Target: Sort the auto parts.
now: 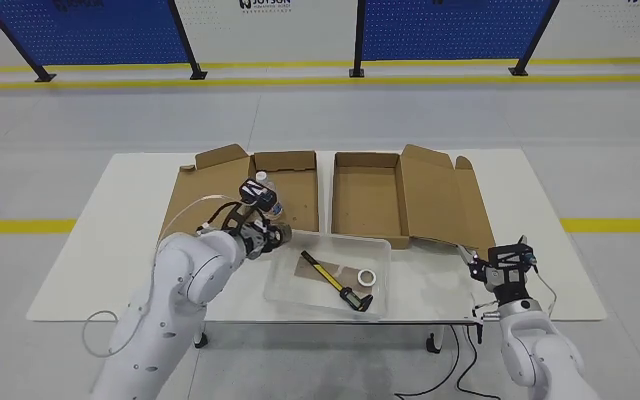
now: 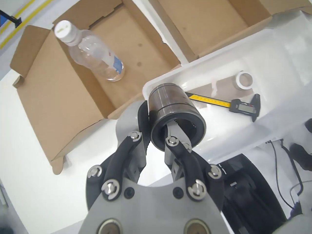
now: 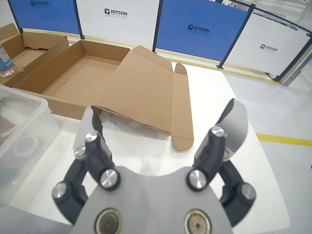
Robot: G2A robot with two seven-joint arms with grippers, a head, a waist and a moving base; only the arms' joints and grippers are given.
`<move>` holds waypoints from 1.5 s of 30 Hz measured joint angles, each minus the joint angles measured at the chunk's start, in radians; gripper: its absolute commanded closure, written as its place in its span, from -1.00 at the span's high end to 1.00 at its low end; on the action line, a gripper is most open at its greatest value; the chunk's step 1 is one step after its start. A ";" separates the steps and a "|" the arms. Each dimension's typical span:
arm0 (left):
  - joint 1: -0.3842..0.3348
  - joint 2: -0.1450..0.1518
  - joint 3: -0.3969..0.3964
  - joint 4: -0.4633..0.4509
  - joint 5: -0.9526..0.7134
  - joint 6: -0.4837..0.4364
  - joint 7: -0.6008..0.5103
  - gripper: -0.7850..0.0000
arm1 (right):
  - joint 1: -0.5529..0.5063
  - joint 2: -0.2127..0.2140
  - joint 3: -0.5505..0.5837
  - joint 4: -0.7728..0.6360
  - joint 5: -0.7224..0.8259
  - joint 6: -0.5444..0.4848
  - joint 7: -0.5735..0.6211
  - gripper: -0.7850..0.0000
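I have the left gripper (image 2: 157, 120) clamped on a dark, smooth metal cylinder bearing (image 2: 175, 110). One finger is inside its hollow bore and the other is pressed against its outer wall. Two fine grooves ring the sleeve. The part hangs over a corner of the translucent white plastic bin (image 1: 340, 236), the corner that points at the left corrugated cardboard box (image 2: 48, 86).

Inside the bin a yellow-and-black digital caliper (image 2: 241, 107) lies across a flat brown sheet (image 2: 219, 86). A small white roll of tape (image 2: 245, 80) sits just beside the caliper's jaw end.

The left cardboard box touches the bin at that corner, and its flaps are folded outward. A clear plastic bottle with a white screw cap (image 2: 92, 54) stands upright on the box floor.

A second shallow cardboard box (image 3: 80, 79) sits against the bin's far rim. Its lid is swung open at a slant, away from the bin.

The right gripper (image 3: 163, 113) hovers over the matte white table (image 1: 120, 230), beside the bin on the side opposite the bottle's box. Its metal fingers (image 3: 234, 113) are spread wide with nothing between them.
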 measured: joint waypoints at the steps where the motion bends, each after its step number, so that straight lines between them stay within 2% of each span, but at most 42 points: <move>1: -0.002 0.000 0.002 0.004 0.021 0.009 0.006 -1.00 | 0.000 0.000 0.000 0.000 0.000 0.000 0.000 1.00; 8: -0.039 -0.007 0.012 0.054 0.082 0.079 0.041 -1.00 | 0.000 0.000 0.000 0.000 0.000 0.000 0.000 1.00; 29: -0.179 -0.041 0.125 0.328 0.108 0.112 0.051 -1.00 | 0.000 0.000 0.000 0.000 0.000 0.000 0.000 1.00; 45: -0.267 -0.069 0.176 0.509 0.134 0.161 0.050 -1.00 | 0.000 0.000 0.000 0.000 0.000 0.000 0.000 1.00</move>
